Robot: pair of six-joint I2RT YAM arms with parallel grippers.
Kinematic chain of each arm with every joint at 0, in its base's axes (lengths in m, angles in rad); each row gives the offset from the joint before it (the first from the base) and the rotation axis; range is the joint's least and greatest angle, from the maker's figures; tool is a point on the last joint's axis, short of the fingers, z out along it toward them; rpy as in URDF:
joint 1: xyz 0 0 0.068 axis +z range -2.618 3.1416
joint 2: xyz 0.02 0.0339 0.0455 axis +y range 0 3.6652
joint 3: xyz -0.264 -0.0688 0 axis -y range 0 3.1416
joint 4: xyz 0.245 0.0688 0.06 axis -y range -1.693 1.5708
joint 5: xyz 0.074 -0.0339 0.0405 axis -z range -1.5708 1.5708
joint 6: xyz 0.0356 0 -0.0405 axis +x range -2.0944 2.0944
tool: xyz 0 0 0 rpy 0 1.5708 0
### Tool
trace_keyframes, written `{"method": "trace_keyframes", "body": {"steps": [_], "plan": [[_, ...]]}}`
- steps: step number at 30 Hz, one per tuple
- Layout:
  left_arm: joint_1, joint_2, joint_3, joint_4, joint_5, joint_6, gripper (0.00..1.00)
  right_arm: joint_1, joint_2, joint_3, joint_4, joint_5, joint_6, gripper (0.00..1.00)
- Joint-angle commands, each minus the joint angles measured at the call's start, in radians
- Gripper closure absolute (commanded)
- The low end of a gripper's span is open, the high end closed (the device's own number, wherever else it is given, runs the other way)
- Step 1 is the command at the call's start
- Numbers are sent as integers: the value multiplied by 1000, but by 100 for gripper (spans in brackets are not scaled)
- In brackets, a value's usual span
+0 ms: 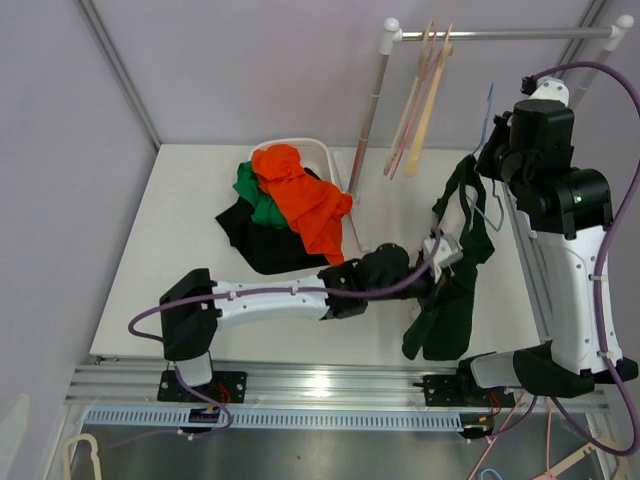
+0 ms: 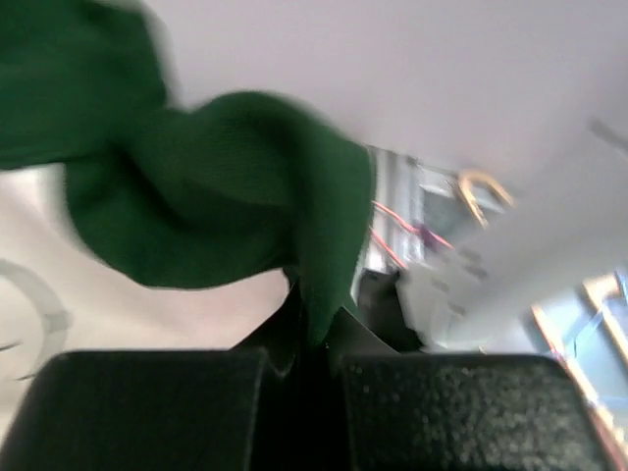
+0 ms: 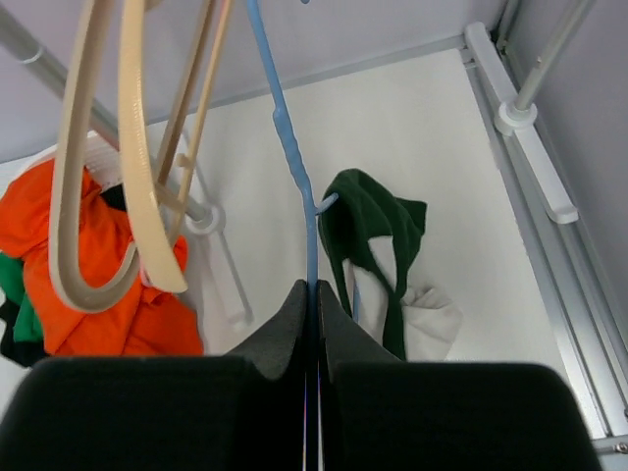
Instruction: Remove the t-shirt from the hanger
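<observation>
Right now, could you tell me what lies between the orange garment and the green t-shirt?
The top view shows the rack's upright pole and the left gripper gripping the green t-shirt.

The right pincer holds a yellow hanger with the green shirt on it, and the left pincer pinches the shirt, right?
No. The hanger is blue, not yellow, as the right wrist view shows. The right pincer does hold it with the green shirt on it, and the left pincer pinches the shirt.
</observation>
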Motion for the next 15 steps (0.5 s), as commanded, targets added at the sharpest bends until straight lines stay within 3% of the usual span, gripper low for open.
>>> {"method": "trace_keyframes", "body": {"steps": [1, 8, 15], "plan": [[109, -3, 60, -111, -18, -206, 99, 3, -87, 4, 35, -80, -44, 100], [169, -95, -96, -229, -138, -315, 99, 3, -289, -142, 348, -58, -133, 100], [166, -342, -216, -333, -214, -283, 99, 3, -267, -118, 407, -35, -167, 100]]}}
